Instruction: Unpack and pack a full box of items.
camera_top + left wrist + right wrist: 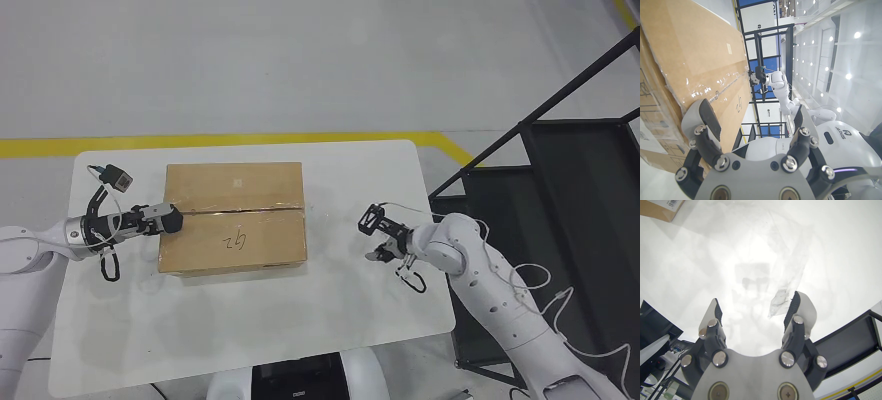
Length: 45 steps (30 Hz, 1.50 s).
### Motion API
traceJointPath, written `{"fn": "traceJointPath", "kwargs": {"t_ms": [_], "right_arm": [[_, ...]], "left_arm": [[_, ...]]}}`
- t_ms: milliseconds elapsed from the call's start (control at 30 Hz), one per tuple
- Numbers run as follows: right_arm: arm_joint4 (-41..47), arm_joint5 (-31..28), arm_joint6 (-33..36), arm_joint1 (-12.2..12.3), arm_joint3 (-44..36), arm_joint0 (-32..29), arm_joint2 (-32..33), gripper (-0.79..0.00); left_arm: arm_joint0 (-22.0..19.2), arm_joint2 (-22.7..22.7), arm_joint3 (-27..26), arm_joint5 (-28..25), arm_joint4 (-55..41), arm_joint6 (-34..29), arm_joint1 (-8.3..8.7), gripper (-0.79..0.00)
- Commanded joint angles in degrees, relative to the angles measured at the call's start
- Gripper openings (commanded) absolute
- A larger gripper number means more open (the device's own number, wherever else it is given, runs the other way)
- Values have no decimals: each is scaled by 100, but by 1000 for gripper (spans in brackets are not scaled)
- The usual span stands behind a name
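Table [250, 310]: white, with rounded corners; it bears the box on its left half, and the right half is bare.
Rack [570, 190]: black frame with dark shelves, just beside the table's right edge.
Line [250, 143]: a yellow stripe on the floor, along the table's far edge.
Box [235, 215]: brown cardboard, flat on the table, its long sides running across. Both top flaps are down and meet at the middle, so it is closed and what it holds is hidden. The left wrist view looks along its top [696, 47]; one bottom corner shows in the right wrist view [664, 209].
Left gripper [172, 220]: at the box's left end, level with the top. Its fingers are spread wide [752, 106]; one pad [709, 115] lies against the top edge where the seam ends, the other stands in the air off the box.
Right gripper [375, 235]: over bare table to the right of the box, apart from it, fingers spread wide [755, 296] and clamped on nothing.
Seam [240, 208]: runs the length of the top between the flaps, under wrinkled clear tape [728, 83]; the cardboard at its left end is torn.
Scrap [779, 303]: a crumpled bit of clear tape clinging to one right-gripper pad, hanging into the gap between the fingers.
Mark [235, 240]: handwriting on the near flap.
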Motion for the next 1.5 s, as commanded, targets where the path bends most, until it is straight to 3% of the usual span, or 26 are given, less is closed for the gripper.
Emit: {"fn": "traceJointPath", "kwargs": {"t_ms": [0, 300, 633, 833, 1167, 1467], "right_arm": [[-75, 28, 32, 20, -82, -41, 60, -785], [-836, 411, 28, 138, -901, -403, 532, -785], [-904, 154, -953, 200, -1840, -667, 952, -785], [-1046, 283, -1537, 132, -2056, -401, 590, -785], [-365, 598, -2167, -67, -2048, 279, -130, -785], [-114, 720, -2290, -174, -1801, 586, -442, -785]], "left_arm": [[0, 0, 0, 0, 0, 0, 0, 0], [0, 0, 0, 0, 0, 0, 0, 0], [0, 0, 0, 0, 0, 0, 0, 0], [0, 0, 0, 0, 0, 0, 0, 0], [38, -20, -60, 39, 62, 163, 1, 0], [242, -705, -226, 23, -10, 239, 137, 0]]}}
